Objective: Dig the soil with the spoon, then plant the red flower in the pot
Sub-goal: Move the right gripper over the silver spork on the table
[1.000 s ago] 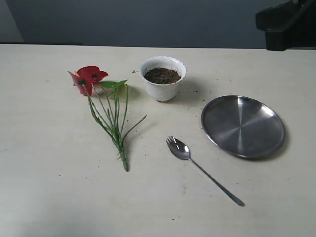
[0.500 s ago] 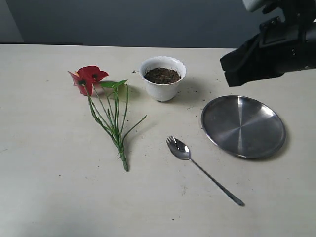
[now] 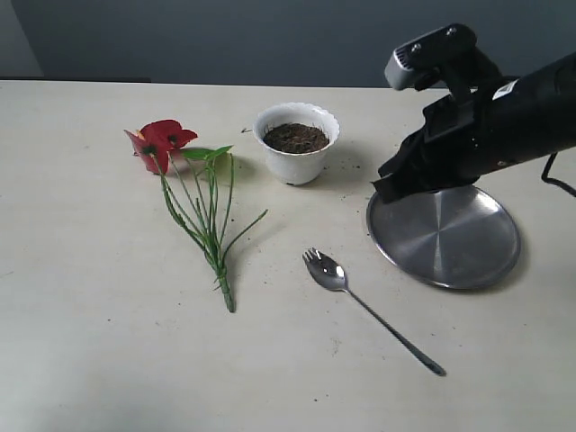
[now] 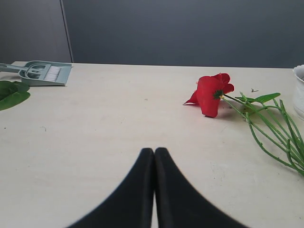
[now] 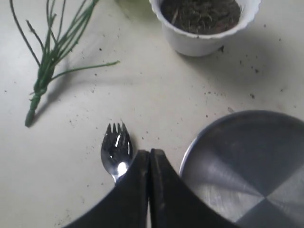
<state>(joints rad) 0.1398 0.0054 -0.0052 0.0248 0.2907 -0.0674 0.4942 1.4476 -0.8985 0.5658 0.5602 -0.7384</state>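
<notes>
The white scalloped pot (image 3: 296,155) (image 5: 205,35) stands at the back middle of the table, with dark brown soil (image 3: 295,138) (image 5: 201,14) inside. The red flower (image 3: 160,143) (image 4: 211,93) lies flat to its left, green stems (image 3: 205,225) (image 5: 47,52) trailing toward the front. The steel spoon (image 3: 360,304) (image 5: 117,152) lies in front of the pot, tines pointing away from the table's front. My right gripper (image 3: 385,187) (image 5: 150,153) hangs shut and empty over the steel plate's left rim, above the spoon. My left gripper (image 4: 154,151) is shut, empty, low over bare table, out of the exterior view.
A round steel plate (image 3: 443,230) (image 5: 247,166) lies right of the spoon. Soil crumbs (image 5: 247,71) dot the table near the pot. In the left wrist view a grey dustpan with brush (image 4: 40,72) and a green leaf (image 4: 12,93) sit far off.
My right arm has come down from the upper right corner and moved left, now over the plate's left rim. Flower, pot and spoon have not moved.
</notes>
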